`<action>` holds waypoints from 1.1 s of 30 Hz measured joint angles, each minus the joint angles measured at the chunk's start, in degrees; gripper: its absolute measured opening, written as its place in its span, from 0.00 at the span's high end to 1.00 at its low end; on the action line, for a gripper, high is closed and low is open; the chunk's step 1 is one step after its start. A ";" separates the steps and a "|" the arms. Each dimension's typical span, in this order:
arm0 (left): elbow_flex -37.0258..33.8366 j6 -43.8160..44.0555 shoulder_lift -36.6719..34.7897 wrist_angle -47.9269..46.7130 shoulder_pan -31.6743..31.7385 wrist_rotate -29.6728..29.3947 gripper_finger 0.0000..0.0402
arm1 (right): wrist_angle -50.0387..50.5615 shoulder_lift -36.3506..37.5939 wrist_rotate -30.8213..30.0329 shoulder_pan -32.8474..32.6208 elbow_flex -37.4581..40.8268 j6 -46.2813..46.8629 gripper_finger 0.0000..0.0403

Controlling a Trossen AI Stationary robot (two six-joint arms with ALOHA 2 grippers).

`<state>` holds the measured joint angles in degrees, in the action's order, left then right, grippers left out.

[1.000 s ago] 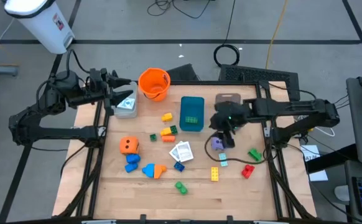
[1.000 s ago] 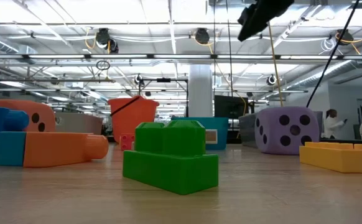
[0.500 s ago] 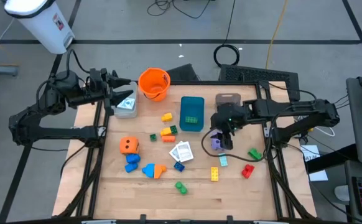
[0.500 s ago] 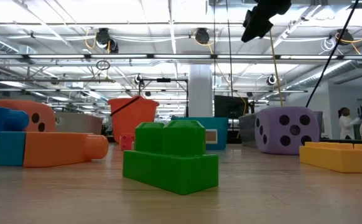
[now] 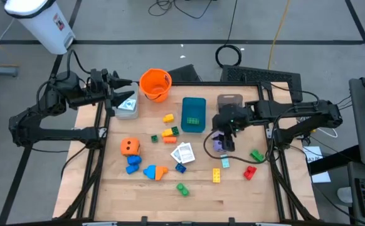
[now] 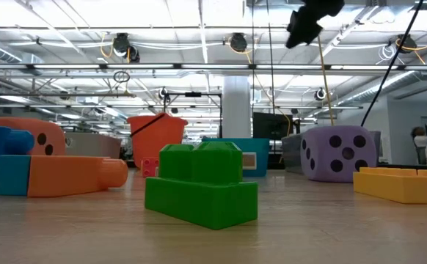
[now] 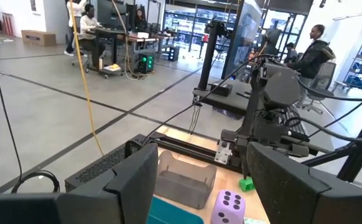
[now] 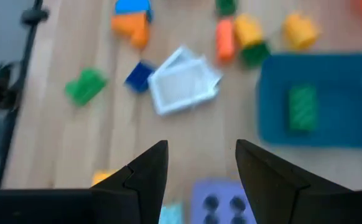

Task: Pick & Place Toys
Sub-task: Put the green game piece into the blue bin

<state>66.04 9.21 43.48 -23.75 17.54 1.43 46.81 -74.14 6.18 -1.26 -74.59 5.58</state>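
R gripper (image 5: 223,139) spread, empty, above purple die (image 5: 217,145); die's pips face up.

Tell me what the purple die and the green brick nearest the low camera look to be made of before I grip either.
Purple die: matte, with softly rounded corners and no glare, so possibly foam or soft plastic; I can't tell which. Green brick: hard moulded plastic by its crisp edges, studs and faint sheen. Tabletop: pale wood with visible grain.
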 joint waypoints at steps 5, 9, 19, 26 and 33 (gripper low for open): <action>0.00 0.00 0.02 0.00 0.00 0.00 0.38 | 13.23 1.16 7.21 -0.64 -0.04 0.69 0.55; 0.00 0.00 0.00 0.00 -0.02 0.00 0.38 | 25.98 1.82 6.60 -2.30 -0.02 0.90 0.55; 0.00 0.00 0.02 0.00 0.00 0.00 0.38 | 34.38 5.69 -3.72 -9.62 0.79 24.32 0.55; 0.00 0.00 0.02 0.00 0.00 0.00 0.38 | 35.55 8.69 -4.76 -12.04 10.60 40.68 0.55; 0.00 -0.01 0.01 -0.02 0.00 0.00 0.38 | 32.35 10.79 -3.60 -12.00 20.78 45.29 0.55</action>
<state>66.04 9.20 43.50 -23.77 17.54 1.43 79.16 -63.35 2.58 -13.26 -53.81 50.87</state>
